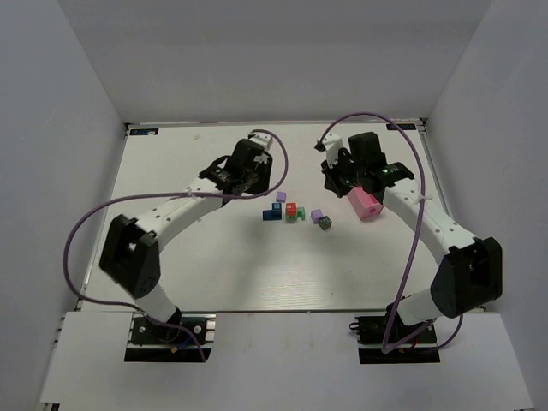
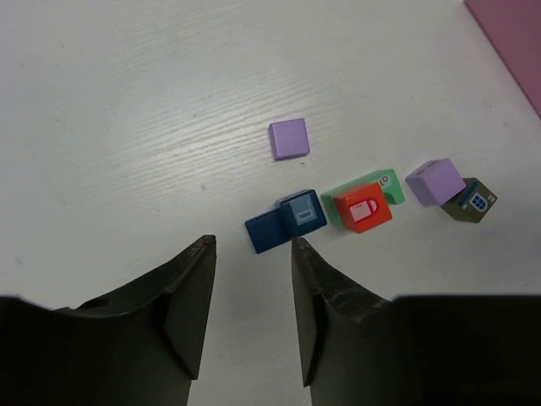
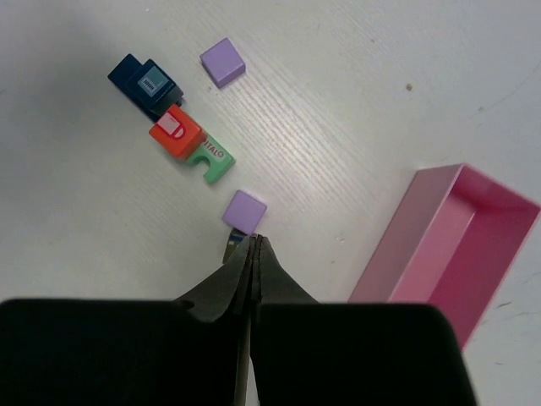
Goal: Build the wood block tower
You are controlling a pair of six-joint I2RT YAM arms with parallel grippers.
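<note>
several painted cubes, wood block tower [image 2: 362, 205] a loose low cluster; left gripper [image 2: 252, 243] narrowly apart, empty; right gripper [image 3: 254, 240] closed

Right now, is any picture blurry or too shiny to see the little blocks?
Top external view: soft, even light, no glare, but the wood blocks look tiny. Left wrist view: blocks sharp, the left gripper dark and slightly soft. Right wrist view: blocks and pink tray crisp, the right gripper a black shape.

Two purple blocks [image 2: 289, 138], one pink tray [image 3: 397, 241]
</note>
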